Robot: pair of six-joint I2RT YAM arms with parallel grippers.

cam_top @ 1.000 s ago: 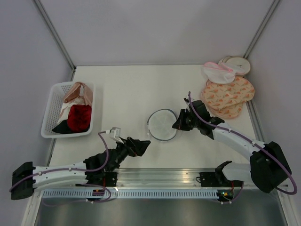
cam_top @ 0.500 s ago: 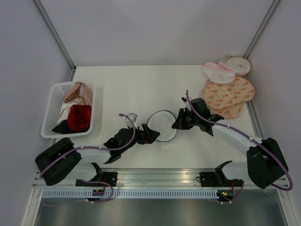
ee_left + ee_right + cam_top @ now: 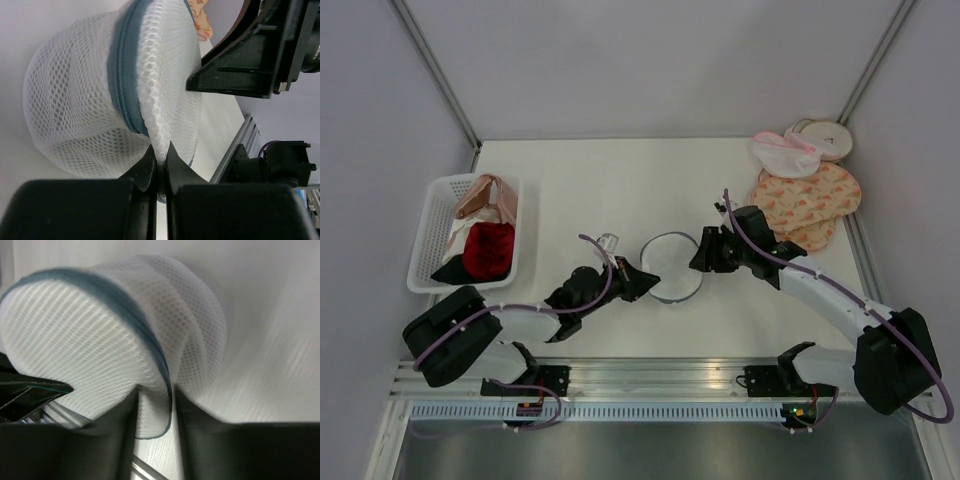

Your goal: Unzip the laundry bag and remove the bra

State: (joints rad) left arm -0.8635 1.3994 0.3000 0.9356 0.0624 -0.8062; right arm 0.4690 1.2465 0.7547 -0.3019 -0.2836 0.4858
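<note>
The laundry bag (image 3: 670, 266), a round drum of white mesh with a blue-grey zipper (image 3: 122, 85), stands mid-table between both arms. My left gripper (image 3: 638, 283) is at its left side, shut on a fold of the bag's mesh (image 3: 160, 152). My right gripper (image 3: 703, 256) is at the bag's right side. Its jaws stand apart (image 3: 155, 405), and a loose flap of the bag's dark-edged mesh (image 3: 155, 412) hangs between them. The zipper looks shut along the part I can see. The bra is hidden.
A white basket (image 3: 430, 245) with a peach and a red garment sits at the left. Flat peach patterned rounds (image 3: 810, 200), a white mesh pouch with pink trim (image 3: 782, 155) and a white round (image 3: 828, 135) lie far right. A metal rail runs along the near edge.
My left arm swung in from the near left to the bag and shut on its mesh. My right gripper, shut at the bag's right rim before, has opened. The bag shifted slightly right.
</note>
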